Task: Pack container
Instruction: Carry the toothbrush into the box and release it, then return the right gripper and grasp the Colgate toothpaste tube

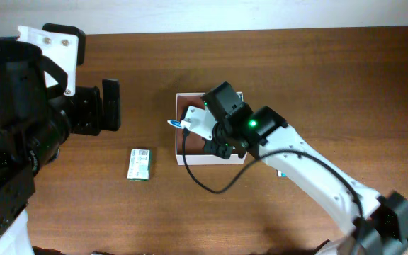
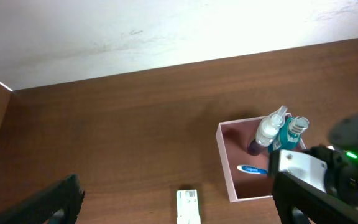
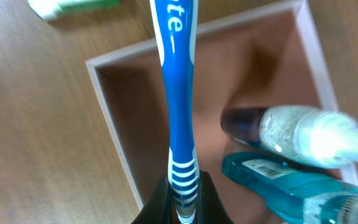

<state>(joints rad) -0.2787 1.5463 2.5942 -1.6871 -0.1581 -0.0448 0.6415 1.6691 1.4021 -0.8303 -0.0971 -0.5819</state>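
Note:
The container (image 1: 181, 157) is a square shallow box with white walls and a reddish-brown inside at the table's middle; it also shows in the left wrist view (image 2: 224, 163) and the right wrist view (image 3: 114, 124). Inside lie a clear bottle (image 3: 303, 132) and a teal bottle (image 3: 278, 180). My right gripper (image 3: 183, 186) is shut on a blue toothbrush (image 3: 179, 81) and holds it over the container's left part. My left gripper (image 2: 179, 205) is open and empty, high over the table's left side; a green-and-white flat packet (image 1: 139, 164) lies left of the container.
The packet also shows in the left wrist view (image 2: 188, 207) and at the top of the right wrist view (image 3: 73, 7). The right arm (image 1: 310, 173) stretches from the lower right across the table. A wall runs behind the table's far edge.

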